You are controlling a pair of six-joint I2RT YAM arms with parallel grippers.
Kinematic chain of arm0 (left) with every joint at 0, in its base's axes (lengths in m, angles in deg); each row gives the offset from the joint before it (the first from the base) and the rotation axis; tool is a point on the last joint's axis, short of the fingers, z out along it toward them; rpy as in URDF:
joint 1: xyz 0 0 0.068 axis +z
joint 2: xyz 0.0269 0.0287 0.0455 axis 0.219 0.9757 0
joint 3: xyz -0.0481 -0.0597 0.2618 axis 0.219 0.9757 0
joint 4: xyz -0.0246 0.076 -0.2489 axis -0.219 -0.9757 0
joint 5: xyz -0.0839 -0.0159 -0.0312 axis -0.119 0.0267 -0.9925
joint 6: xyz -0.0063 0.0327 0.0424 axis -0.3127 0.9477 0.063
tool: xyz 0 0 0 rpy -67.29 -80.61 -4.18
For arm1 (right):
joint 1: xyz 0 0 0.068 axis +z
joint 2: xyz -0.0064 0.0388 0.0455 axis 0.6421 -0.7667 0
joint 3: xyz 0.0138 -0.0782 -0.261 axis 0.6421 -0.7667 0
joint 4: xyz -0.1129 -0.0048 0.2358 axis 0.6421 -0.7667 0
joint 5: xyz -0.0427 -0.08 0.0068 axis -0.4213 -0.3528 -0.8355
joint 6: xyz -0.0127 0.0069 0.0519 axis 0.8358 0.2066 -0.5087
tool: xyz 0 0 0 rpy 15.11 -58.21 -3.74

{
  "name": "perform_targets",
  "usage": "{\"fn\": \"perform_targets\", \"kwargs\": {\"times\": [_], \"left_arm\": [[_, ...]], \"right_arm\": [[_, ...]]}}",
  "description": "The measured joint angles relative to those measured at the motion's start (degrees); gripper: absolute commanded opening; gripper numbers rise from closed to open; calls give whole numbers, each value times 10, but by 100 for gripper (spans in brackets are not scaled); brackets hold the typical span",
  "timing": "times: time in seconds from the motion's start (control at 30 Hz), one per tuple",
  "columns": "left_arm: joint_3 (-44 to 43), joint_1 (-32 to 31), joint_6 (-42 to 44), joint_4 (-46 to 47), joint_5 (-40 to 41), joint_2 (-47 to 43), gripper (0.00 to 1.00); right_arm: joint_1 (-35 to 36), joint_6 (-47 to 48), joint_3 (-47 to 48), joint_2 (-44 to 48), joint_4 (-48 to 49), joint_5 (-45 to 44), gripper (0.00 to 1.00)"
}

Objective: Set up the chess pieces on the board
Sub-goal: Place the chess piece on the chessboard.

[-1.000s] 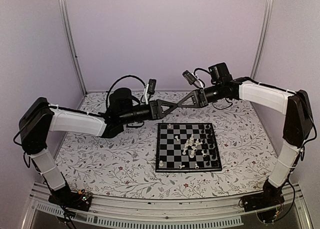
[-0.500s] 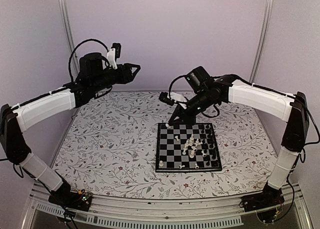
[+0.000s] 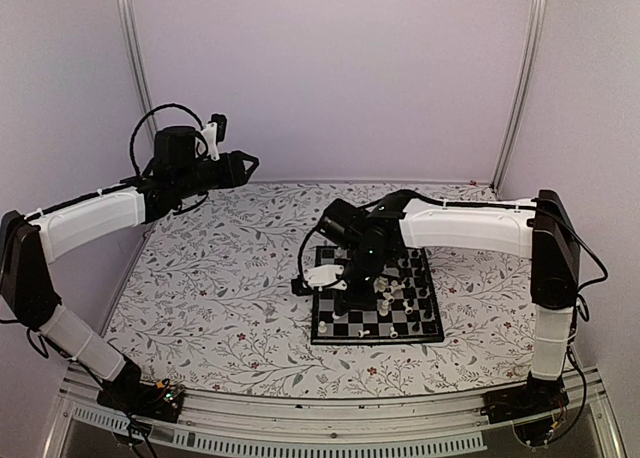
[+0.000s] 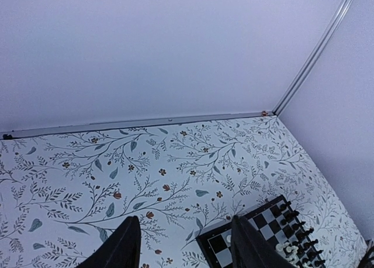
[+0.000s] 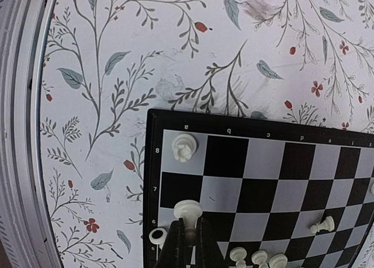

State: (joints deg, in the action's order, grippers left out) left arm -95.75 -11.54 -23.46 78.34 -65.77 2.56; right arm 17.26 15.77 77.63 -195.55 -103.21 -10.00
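Left gripper (image 3: 248, 162) hangs aloft while right gripper (image 5: 190, 233) pinches a white piece (image 5: 187, 210)

At left, the left gripper's fingers (image 4: 124, 247) stand wide apart above the floral table (image 3: 220, 278), well apart from the board (image 3: 350, 320). Right of it, the right gripper's fingers close narrowly on the white piece at the board's left edge; other chess pieces (image 3: 392, 290) crowd mid-board.
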Motion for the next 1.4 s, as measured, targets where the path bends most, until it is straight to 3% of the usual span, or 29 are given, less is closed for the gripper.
{"fn": "perform_targets", "kwargs": {"times": [1.4], "left_arm": [[-4, 19, -34, -3, -58, 8, 54]], "right_arm": [[29, 8, -20, -43, 4, -40, 11]]}}
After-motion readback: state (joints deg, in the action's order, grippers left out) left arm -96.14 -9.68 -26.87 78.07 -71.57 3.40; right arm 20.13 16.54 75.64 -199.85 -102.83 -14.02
